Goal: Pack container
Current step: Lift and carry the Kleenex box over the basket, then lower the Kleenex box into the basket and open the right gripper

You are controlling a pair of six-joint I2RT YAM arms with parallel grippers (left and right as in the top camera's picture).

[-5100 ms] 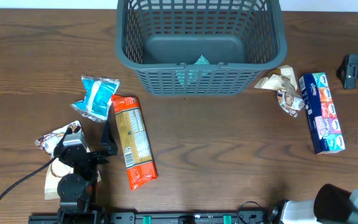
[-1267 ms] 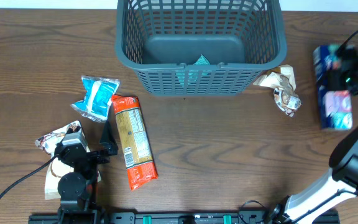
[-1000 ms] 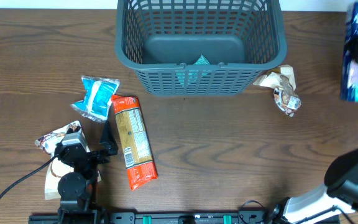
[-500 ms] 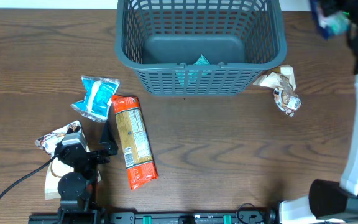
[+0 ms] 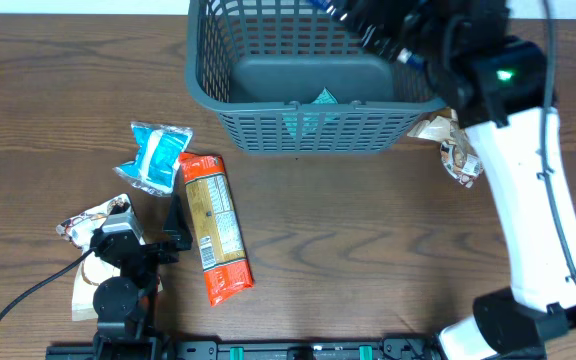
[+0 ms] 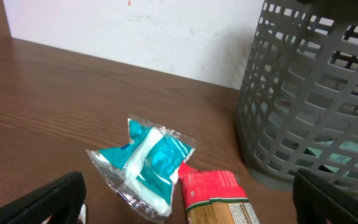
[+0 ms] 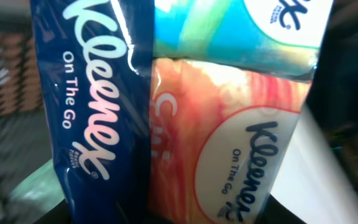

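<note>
The container (image 5: 208, 95) is a large grey-teal lattice basket at the table's far middle; its slotted wall (image 6: 316, 99) also shows in the left wrist view. A small teal pack (image 5: 323, 97) lies inside it. My right gripper (image 5: 363, 20) hangs over the basket's far right part, shut on a Kleenex tissue multipack (image 7: 185, 106) that fills the right wrist view, with basket lattice (image 7: 2, 68) behind it. My left gripper (image 5: 173, 225) rests open at the front left. Nothing is between its fingers, and a blue snack pack (image 6: 148, 162) and a red-orange pack (image 6: 213, 193) lie just ahead of it.
A blue snack pack (image 5: 155, 155) and a long red-orange pack (image 5: 213, 225) lie left of centre. A crumpled brown wrapper (image 5: 458, 145) sits by the basket's right front corner. Another wrapper (image 5: 93, 215) lies beside the left arm.
My right arm has swung from the far right edge leftward to above the basket, carrying the tissue pack. The left arm and the loose packs have not moved.
</note>
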